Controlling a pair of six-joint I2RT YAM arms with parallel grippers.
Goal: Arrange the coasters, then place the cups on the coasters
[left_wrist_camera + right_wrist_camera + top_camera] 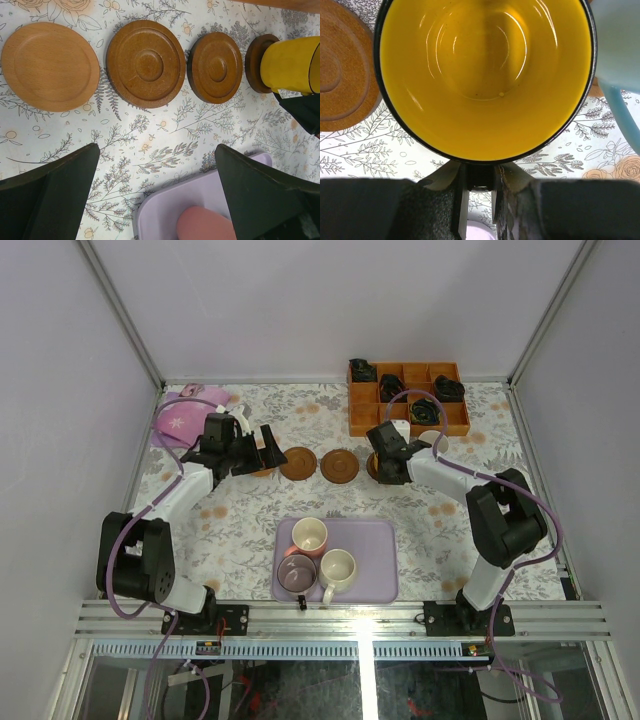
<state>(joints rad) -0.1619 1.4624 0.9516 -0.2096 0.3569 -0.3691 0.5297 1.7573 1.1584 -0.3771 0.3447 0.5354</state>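
Note:
Three bare coasters lie in a row: a pale one (50, 65), a dark one (146, 62) and a smaller dark one (215, 66). A fourth coaster (256, 62) sits under the yellow cup (485, 75); whether the cup touches it I cannot tell. My right gripper (480, 170) is shut on that cup's handle. Right of it stands the light blue cup (620, 45), with a brown edge showing beneath. My left gripper (155, 185) hangs open above the cloth near the row's left end (255, 452). Pink (309, 536), purple (297, 573) and white (337, 570) cups stand in the lavender tray (375, 540).
An orange-brown compartmented box (365, 420) holding black items stands at the back right, just behind the right arm. A pink-purple object (180, 420) lies at the back left. Metal frame posts and walls close in the floral-cloth table.

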